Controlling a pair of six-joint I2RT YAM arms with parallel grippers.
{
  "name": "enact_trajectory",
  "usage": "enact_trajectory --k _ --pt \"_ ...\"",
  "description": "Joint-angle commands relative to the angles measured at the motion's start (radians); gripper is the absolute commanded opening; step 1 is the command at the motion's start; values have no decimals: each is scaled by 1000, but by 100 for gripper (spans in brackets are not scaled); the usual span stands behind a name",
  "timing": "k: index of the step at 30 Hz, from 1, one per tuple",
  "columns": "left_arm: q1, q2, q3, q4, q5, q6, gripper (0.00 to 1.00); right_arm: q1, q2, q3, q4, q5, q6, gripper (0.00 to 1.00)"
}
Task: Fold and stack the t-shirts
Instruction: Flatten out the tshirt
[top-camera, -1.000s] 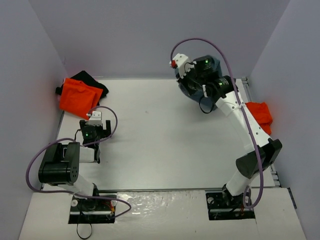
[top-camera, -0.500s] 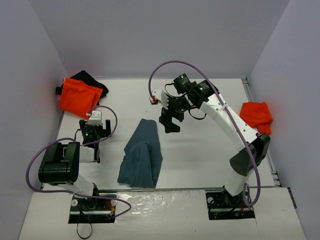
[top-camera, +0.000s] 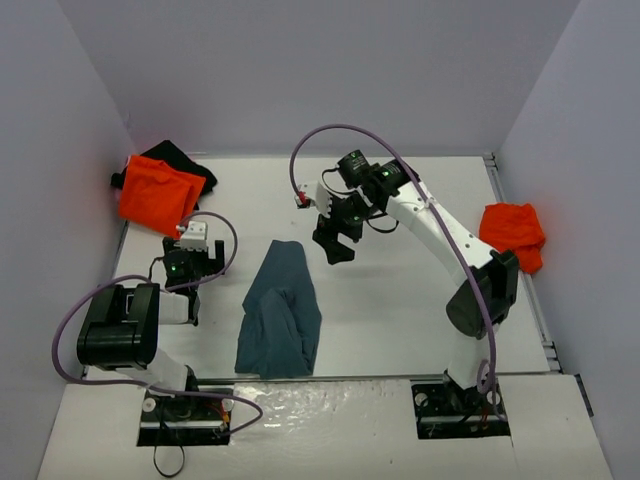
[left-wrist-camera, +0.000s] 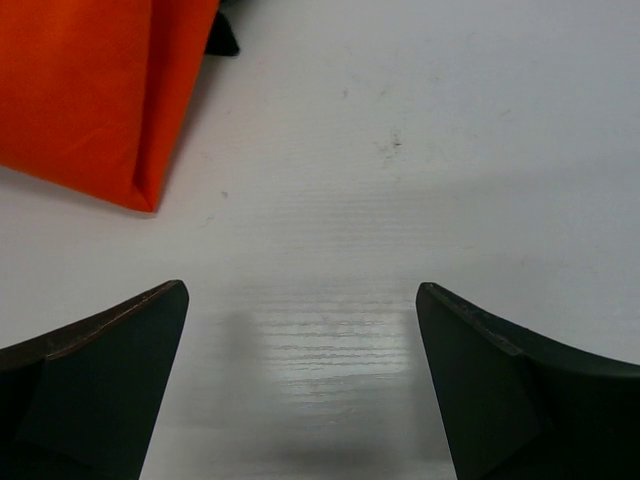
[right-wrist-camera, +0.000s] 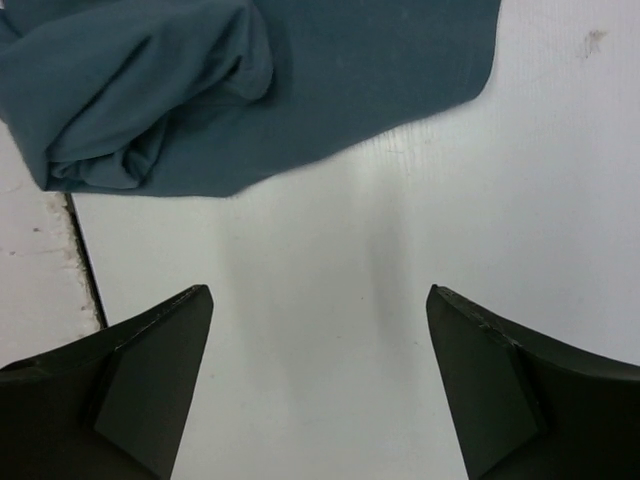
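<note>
A crumpled blue-grey t-shirt (top-camera: 282, 312) lies on the white table near the front edge, left of centre; the right wrist view shows it (right-wrist-camera: 250, 80) bunched at one end. My right gripper (top-camera: 335, 242) hangs open just to the right of its far end, with only bare table between the fingers (right-wrist-camera: 140, 380). A folded orange t-shirt (top-camera: 155, 193) lies on a black one (top-camera: 185, 160) at the far left corner. My left gripper (top-camera: 187, 262) stands open near that stack, the orange fold (left-wrist-camera: 90, 90) ahead of it. A crumpled orange t-shirt (top-camera: 515, 230) lies at the right edge.
Grey walls close the table in on the left, back and right. A seam (right-wrist-camera: 88, 265) in the table surface runs beside the blue-grey shirt's bunched end. The right arm's purple cable (top-camera: 330, 135) loops above its wrist.
The right gripper carried the blue-grey shirt from the back right towards the middle, opened and dropped it on the table; it now hovers open beside it. The left arm has not moved.
</note>
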Motion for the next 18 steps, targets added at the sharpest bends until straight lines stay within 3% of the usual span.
enact_trajectory --k 1,4,5,6,8,11,15,18 --pt "39 -48 22 77 182 40 97 -8 57 13 77 76 82 82" --pt "30 -65 5 94 150 21 97 -9 46 1 116 125 106 81" --pt "33 -118 50 28 145 18 97 -7 43 -6 134 140 107 81" --pt "33 -159 103 -83 153 22 97 -7 38 -18 150 159 114 81" --pt "38 -205 295 -564 195 47 97 -10 27 -54 175 201 119 82" --pt "81 -137 565 -901 292 19 97 -15 38 -62 196 224 128 82" --pt "79 -143 597 -976 376 91 97 -14 53 -62 202 243 137 82" --pt "72 -116 669 -1150 471 131 97 -13 45 -79 217 256 135 82"
